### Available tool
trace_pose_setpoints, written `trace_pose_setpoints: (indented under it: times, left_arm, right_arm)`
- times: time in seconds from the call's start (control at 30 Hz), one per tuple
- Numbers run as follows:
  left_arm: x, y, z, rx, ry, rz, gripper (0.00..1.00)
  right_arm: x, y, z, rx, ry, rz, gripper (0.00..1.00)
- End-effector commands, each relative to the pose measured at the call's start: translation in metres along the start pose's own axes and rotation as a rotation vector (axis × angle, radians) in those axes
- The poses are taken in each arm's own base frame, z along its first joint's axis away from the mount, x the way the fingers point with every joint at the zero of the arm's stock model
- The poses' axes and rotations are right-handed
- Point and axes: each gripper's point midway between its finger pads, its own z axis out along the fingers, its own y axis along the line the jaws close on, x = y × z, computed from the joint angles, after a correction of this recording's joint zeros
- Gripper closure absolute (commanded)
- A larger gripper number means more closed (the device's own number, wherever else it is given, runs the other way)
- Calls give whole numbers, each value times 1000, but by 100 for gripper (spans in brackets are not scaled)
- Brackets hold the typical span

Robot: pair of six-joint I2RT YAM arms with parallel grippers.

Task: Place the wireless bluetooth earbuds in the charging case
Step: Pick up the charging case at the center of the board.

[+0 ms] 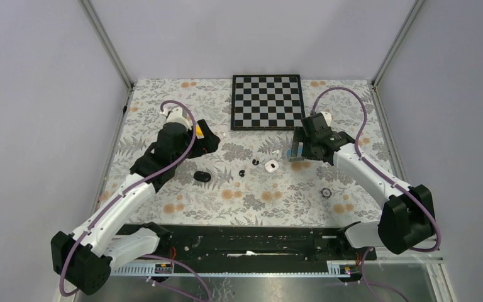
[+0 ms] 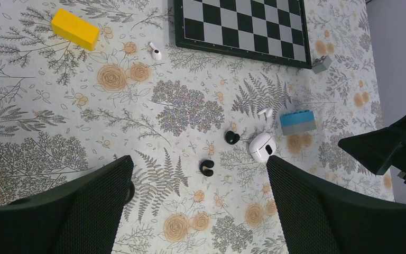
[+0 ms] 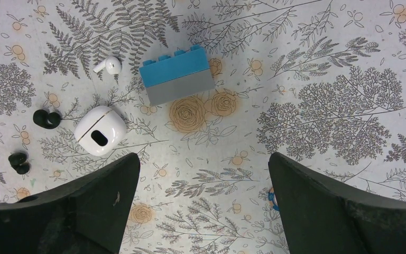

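My left claw (image 2: 198, 169): jaws wide, holding nothing. My right claw (image 3: 202, 161): jaws wide, holding nothing. The white case (image 3: 100, 133) lies on the table (image 3: 317, 47), lid shut. One white bud (image 3: 107, 65) lies near it by the brick (image 3: 177, 80). Two black buds (image 3: 46, 118) lie beside the case. A second white bud (image 2: 155, 52) lies near the chessboard (image 2: 243, 24).

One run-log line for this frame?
left gripper: open, empty | right gripper: open, empty | white charging case: untouched | black earbuds: loose beside case | white earbud: loose
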Motion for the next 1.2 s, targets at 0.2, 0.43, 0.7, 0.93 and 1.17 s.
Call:
trace_pose_setpoints:
  times: [0.2,0.43,0.7,0.93,1.17]
  left_arm:
    - [-29,-1,-17,2,-118,56,1]
    - [-18,-1,-9,-1,-47,85,1]
    - [1,-2,3,9,55,113,1]
    - [14,-16,1,77,182,194,1]
    - [24,-10,1,72,206,192,1]
  right_arm:
    - [-12,1,-12,11,-55,20,2]
    - [-1,38,-15,-49,-61,-68,2]
    - [39,106,4,-165,56,-202,2]
    - [44,116,25,-136,75,-112,2]
    - [53,132,40,-189,127,-207,2]
